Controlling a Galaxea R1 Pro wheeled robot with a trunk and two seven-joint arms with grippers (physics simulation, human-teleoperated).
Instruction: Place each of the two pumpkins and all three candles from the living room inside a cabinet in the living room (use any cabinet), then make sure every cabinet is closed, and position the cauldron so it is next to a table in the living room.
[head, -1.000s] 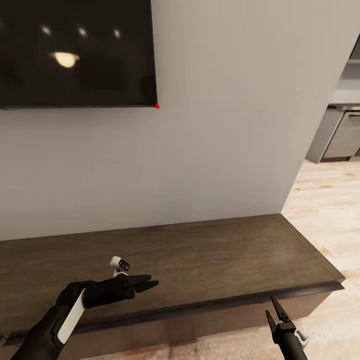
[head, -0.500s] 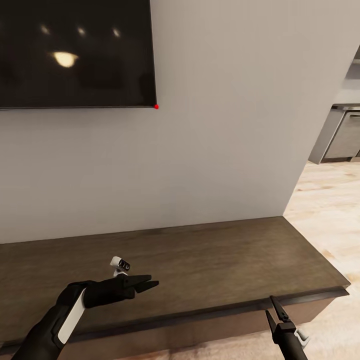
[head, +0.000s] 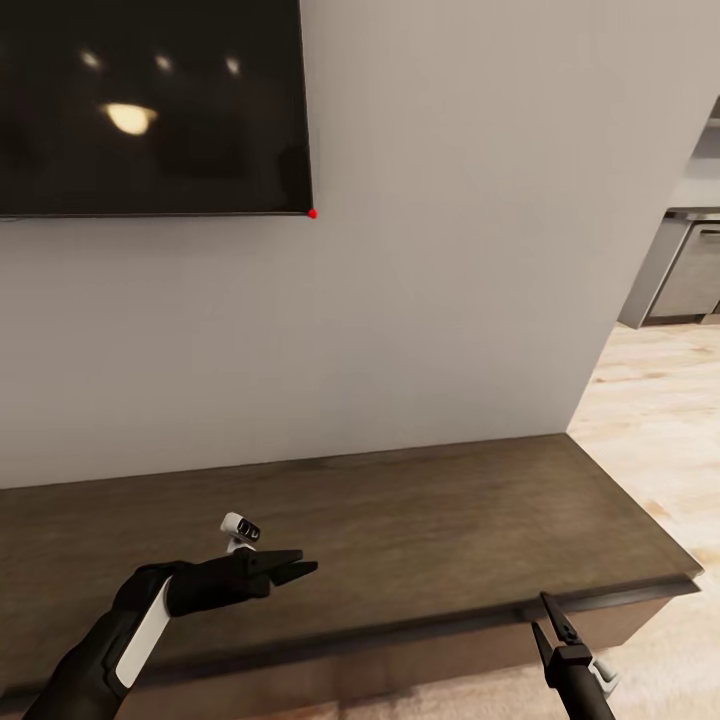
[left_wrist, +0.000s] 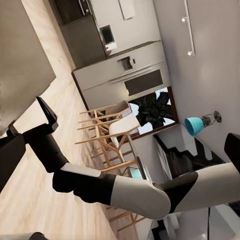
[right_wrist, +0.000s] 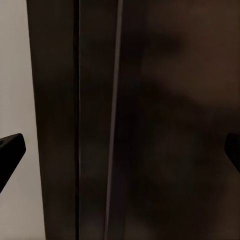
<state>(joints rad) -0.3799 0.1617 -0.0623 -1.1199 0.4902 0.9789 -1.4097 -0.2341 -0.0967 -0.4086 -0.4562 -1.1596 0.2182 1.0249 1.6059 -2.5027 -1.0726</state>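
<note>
Facing a long dark-brown cabinet set against a pale wall, its front closed, with nothing lying on the stretch of top in sight; hovering over that top, the left gripper, its dark fingers spread wide apart and nothing held between them, pointing across the wood toward the right gripper; sitting just behind the left fingers, a small white-and-black wrist camera; rising near the front edge of the cabinet, the right gripper with fingers spread apart and empty, tips pointing up at the lip of the top; in the right wrist view, two dark fingertips standing far apart at either side with the cabinet's dark front and its edge seam between them, close ahead, not clearly touching; hanging on the wall well above the left fingers, a black television with a red light at its corner; stretching beyond the right fingers, pale wood floor leading to grey kitchen units; in the left wrist view, looking past the right arm toward wooden stools and a teal lamp.
</note>
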